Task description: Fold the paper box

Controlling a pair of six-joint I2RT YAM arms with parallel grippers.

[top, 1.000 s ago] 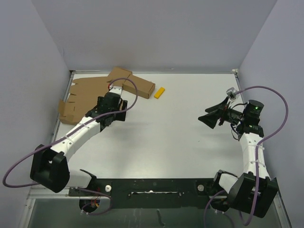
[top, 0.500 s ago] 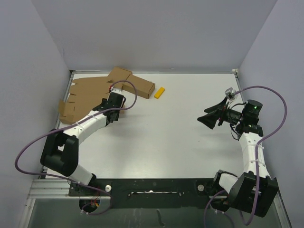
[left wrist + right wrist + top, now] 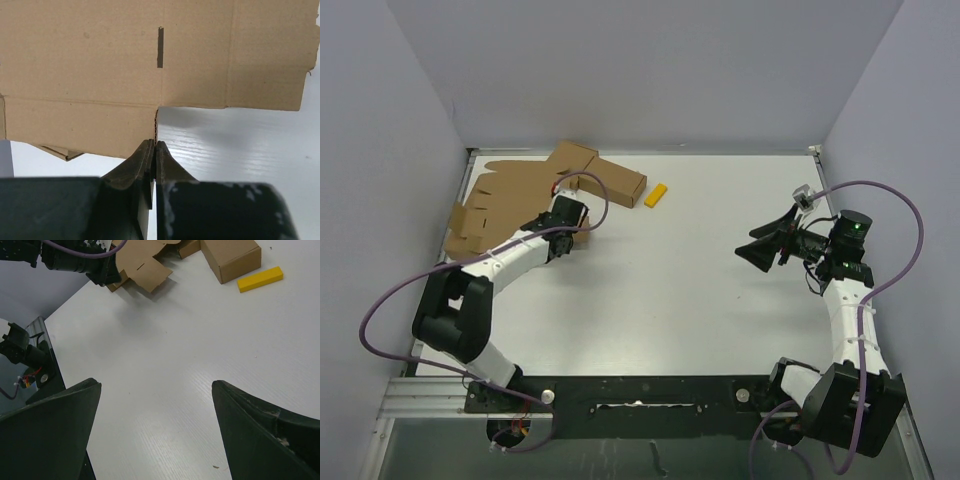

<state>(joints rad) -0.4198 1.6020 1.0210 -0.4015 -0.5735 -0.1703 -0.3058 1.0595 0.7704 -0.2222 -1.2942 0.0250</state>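
Over at the far-left corner of the table (image 3: 670,300), the paper box (image 3: 500,200) lay as an unfolded, notched sheet along the table's left edge. My left gripper (image 3: 154,146) had its jaws pressed together on the cut edge of a near flap, right at the very tips. From the right wrist view that flap rode just off the surface, with a shadow beneath it.

I judged this to be the first fold: raising the flap about its crease. With so shallow a bite, I reckoned the wrist should swing slowly in an arc around the crease line rather than pull straight up. Otherwise the board could slip free or the whole sheet could drag.

Just right of the sheet sat two small cartons (image 3: 615,182), touching at a corner, and beyond them a yellow block (image 3: 656,194); the sheet needed to keep off both. Far to the right, my right gripper (image 3: 760,250) hung above the table with its jaws wide apart and nothing between them, well apart from the work. Bringing it across to pin the main panel looked like the sensible help.

Seen from overhead, the sheet's long axis ran diagonally, from its near end by the left edge to its far end beside the cartons. It lay mostly flat, notches outward, with the gripped flap pointing toward the table's middle.
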